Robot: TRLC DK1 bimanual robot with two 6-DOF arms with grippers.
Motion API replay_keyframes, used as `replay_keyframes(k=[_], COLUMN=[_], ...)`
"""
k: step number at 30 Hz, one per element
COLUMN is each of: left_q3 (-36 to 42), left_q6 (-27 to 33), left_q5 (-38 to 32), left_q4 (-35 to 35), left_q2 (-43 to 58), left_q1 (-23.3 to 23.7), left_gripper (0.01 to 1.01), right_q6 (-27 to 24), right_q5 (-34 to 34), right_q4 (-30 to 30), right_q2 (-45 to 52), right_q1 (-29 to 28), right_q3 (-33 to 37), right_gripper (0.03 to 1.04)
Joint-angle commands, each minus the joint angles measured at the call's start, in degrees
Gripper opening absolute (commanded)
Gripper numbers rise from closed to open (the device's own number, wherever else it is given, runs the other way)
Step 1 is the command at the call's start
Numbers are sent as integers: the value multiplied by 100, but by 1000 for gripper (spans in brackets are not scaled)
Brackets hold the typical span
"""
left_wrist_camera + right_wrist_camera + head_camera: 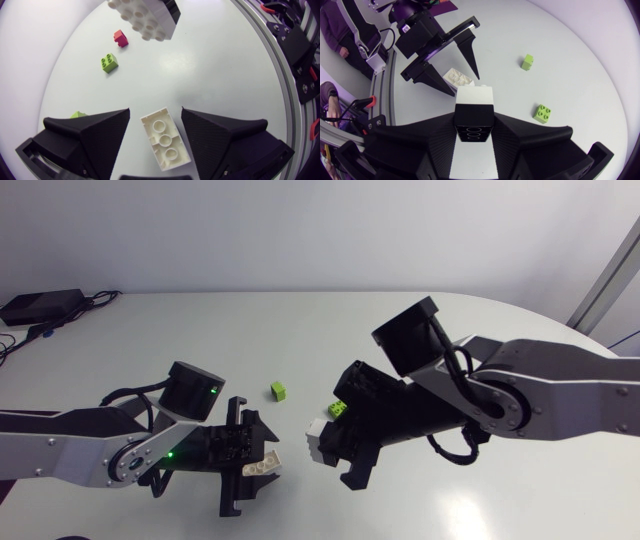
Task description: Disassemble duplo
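— Where's the duplo right now?

— The main piece is a stack (474,100) of white and black bricks, pinched in the right tool (474,120) over the table (300,330). The two broad fingers press on it from either side.

— What does it look like?

— In the right wrist view there's a white brick at the far end. A black one sits behind it, and bare table shows between the fingers. The left wrist view shows the studded white face, with a black edge behind it.

— And the other arm?

— The left tool (155,108) is spread wide, just across from the stack, with its fingertips pointing toward it. A loose white brick (165,140) sits between its fingers, hollow underside up, with three round tubes in a row. There's a gap on each side, so neither finger grips it.

— How close is that brick to the stack?

— Near, but apart. Bare table shows between them.

— Anything else lying about?

— A lime-green brick (110,62) with four studs sits near the stack. A small red brick (120,37) is just beside the lime-green brick, and also close to the stack. A second, smaller green piece (277,390) lies farther from the stack, over toward the left arm's side.
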Motion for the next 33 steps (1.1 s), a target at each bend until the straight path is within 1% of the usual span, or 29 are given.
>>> replay_keyframes(k=[1, 2, 3, 4, 7, 9, 11, 17, 23, 27, 33], left_q3=[101, 110, 128, 215, 716, 1094, 1367, 1631, 1929, 2263, 2509], left_q6=[-117, -196, -345, -433, -503, -521, -468, -442, 156, 455, 481], left_q5=[77, 104, 271, 490, 1457, 2151, 2556, 3022, 3338, 3725, 4024], left_q4=[65, 56, 21, -199, -1289, -1957, -2414, -2774, -3547, -4101, -4338], left_q2=[89, 1, -201, -394, -842, -930, -939, -825, -385, -157, 116], left_q1=[-51, -51, -42, -15, 257, 468, 565, 609, 661, 820, 863], left_gripper=[936, 949, 962, 962, 962, 962, 961, 959, 956, 954, 926], right_q6=[66, 48, 40, 22, -4, -31, -48, -31, -4, 40, 136], right_q5=[-128, -163, -207, -304, -726, -1060, -1236, -1657, -1912, -2027, -2053], right_q4=[-147, -147, -147, -147, -156, -252, -349, -692, -903, -894, -753], right_q2=[-69, -87, -95, -104, -122, -139, -175, -350, -526, -544, -535], right_q1=[47, 47, 47, 47, -15, -94, -94, -85, -68, -68, -50], right_q3=[-193, -210, -228, -237, -228, -157, -87, 194, 370, 388, 396], right_gripper=[272, 272, 272, 272, 272, 270, 272, 270, 270, 270, 270])
